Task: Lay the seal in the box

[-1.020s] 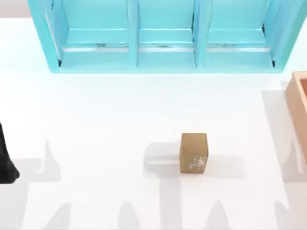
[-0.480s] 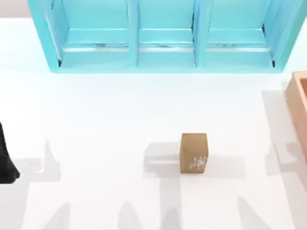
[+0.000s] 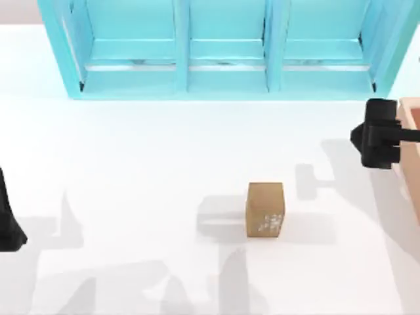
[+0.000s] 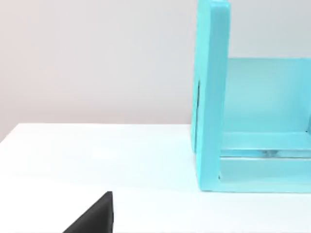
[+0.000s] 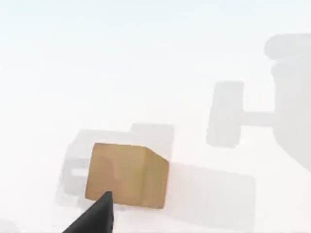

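Right gripper, black two-finger tool, now in frame at table's right edge, beside light orange-tan wooden box; absent half a second ago. Finger state: cannot tell. Small tan-brown wood-like block seal unmoved, upright mid-table, ungrasped. Judgement: approach begun. Left arm parked left.

The seal stands upright mid-table, well apart from the right pincer beside the box.
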